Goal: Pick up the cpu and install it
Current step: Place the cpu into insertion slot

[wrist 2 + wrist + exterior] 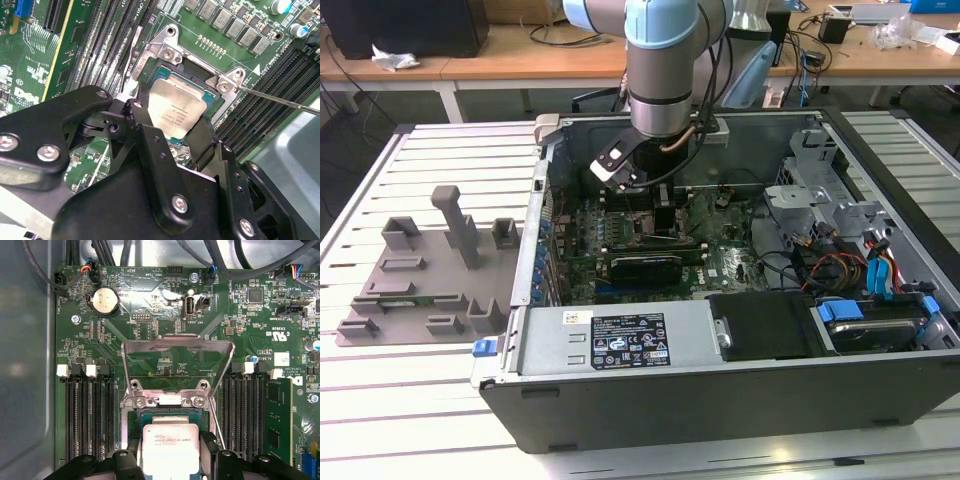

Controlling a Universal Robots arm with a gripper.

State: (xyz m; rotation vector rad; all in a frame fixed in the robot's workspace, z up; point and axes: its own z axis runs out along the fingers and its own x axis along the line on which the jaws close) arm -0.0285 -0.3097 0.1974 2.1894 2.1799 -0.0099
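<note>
Black end effector (170, 122) grips the cpu (176, 107), a silvery square with pale rim, at the socket (195, 75)

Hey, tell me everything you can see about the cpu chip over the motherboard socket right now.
The thin, flat square cpu with a silvery metal top has small dark print on its face and a pale rim. It is face up, roughly level, over the black socket with its metal frame, whose hinged plate stands open. The black pincer is closed on it, fingers against opposite edges. Whether it is seated cannot be told.
</note>
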